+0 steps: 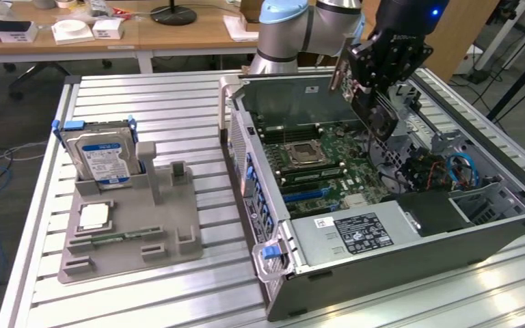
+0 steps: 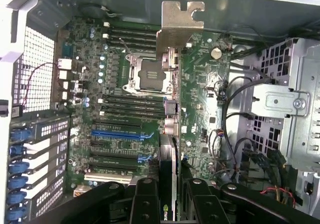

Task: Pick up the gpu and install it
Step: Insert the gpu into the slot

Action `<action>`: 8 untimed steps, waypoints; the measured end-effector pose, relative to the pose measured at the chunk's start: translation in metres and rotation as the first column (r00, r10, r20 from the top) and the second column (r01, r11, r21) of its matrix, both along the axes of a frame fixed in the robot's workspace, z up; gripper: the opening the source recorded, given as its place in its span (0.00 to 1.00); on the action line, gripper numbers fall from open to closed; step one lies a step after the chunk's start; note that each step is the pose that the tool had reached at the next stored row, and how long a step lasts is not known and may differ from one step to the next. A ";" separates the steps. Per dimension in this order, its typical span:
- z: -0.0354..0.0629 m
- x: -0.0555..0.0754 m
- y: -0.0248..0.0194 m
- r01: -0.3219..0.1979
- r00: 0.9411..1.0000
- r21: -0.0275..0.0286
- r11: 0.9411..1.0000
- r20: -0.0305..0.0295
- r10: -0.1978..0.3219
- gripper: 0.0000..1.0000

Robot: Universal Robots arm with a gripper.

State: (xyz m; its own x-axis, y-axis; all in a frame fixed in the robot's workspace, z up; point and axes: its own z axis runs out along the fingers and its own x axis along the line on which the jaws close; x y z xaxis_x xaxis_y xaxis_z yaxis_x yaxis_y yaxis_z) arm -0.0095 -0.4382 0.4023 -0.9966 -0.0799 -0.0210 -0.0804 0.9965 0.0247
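Observation:
The gpu [image 1: 373, 113] hangs tilted above the open computer case [image 1: 272, 273], over the motherboard [image 1: 327, 160]. My gripper [image 1: 383, 80] is shut on its upper edge. In the wrist view the gpu [image 2: 169, 154] shows edge-on between my black fingers [image 2: 145, 199], and its silver end bracket [image 2: 178, 21] points away toward the case wall. Below it lie the motherboard [image 2: 125, 103], the processor socket [image 2: 149, 74] and a blue slot [image 2: 120, 133]. The card is clear of the board and sits in no slot.
On the exterior view's left, a grey fixture [image 1: 139, 232] holds a hard drive [image 1: 103, 156], a chip [image 1: 93, 217] and a memory stick [image 1: 121, 238]. Inside the case are a power supply [image 1: 363, 232], cables [image 1: 454, 171] and a drive cage [image 2: 292, 108].

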 end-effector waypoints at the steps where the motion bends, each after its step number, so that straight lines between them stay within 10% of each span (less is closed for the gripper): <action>1: 0.0000 0.000 0.0000 -0.006 1.000 0.000 1.000 0.000 0.006 0.27; 8: 0.0000 0.000 0.0000 -0.046 0.999 0.000 0.999 0.000 0.046 0.27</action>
